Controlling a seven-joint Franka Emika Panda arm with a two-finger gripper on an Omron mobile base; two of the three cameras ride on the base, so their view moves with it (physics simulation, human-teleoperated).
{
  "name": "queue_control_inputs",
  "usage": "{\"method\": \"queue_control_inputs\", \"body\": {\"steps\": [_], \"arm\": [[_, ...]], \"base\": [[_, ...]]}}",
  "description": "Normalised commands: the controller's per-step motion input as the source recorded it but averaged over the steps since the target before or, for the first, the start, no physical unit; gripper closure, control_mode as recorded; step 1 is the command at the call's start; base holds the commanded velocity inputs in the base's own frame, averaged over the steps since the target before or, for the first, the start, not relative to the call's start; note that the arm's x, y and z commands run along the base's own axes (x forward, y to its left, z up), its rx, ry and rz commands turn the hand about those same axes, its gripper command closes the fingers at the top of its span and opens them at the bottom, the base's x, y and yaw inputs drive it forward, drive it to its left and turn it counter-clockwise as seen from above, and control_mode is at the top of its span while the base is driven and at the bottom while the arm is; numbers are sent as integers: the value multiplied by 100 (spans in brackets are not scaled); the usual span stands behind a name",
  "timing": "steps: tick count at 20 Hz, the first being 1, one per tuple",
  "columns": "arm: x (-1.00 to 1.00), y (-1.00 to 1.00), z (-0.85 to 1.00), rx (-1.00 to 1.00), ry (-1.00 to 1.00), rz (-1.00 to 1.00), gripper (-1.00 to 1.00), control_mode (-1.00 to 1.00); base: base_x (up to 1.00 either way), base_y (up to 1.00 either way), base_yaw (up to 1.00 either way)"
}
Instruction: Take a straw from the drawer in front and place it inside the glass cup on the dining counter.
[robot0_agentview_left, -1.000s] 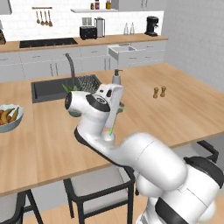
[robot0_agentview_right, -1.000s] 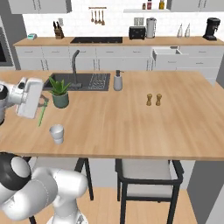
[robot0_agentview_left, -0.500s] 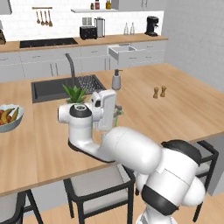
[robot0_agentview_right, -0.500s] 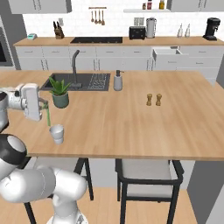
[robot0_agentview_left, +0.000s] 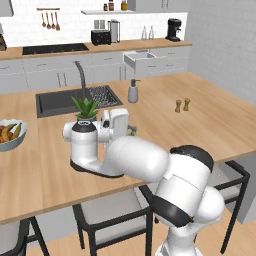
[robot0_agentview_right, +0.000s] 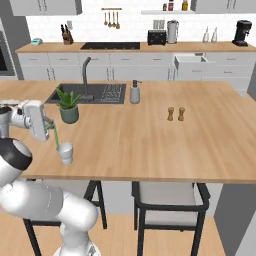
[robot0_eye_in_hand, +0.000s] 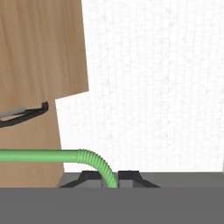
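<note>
Your straw (robot0_agentview_right: 55, 136) is hanging from the gripper (robot0_agentview_right: 49, 124), jaws pinched tight on its bent top end, lower tip reaching down at the glass cup (robot0_agentview_right: 65, 153) on the dining counter (robot0_agentview_right: 150, 140). Just behind the cup you're passing a potted plant (robot0_agentview_right: 68, 105), with the dark sink (robot0_agentview_right: 90, 93) and a soap bottle (robot0_agentview_right: 134, 92) farther back. Salt and pepper shakers (robot0_agentview_right: 175, 113) are standing well right of the cup.

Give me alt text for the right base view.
The gripper, jaws shut on the green straw, holds it with its lower end at the glass cup near the dining counter edge; a potted plant stands behind.
</note>
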Motion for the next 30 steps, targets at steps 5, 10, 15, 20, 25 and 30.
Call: {"method": "queue_control_inputs", "body": {"steps": [5,10,15,20,25,30], "arm": [[1,3,-19,0,-1,-12,100,-100],[6,0,-23,0,-2,-10,100,-100],[3,1,-17,0,-5,-6,100,-100],[1,5,-8,0,-9,-4,100,-100],[0,0,-11,0,-5,-3,100,-100],[0,0,-15,0,0,-3,100,-100]], "base": [[0,0,0],[0,0,0],[0,0,0],[0,0,0],[0,0,0],[0,0,0]]}}
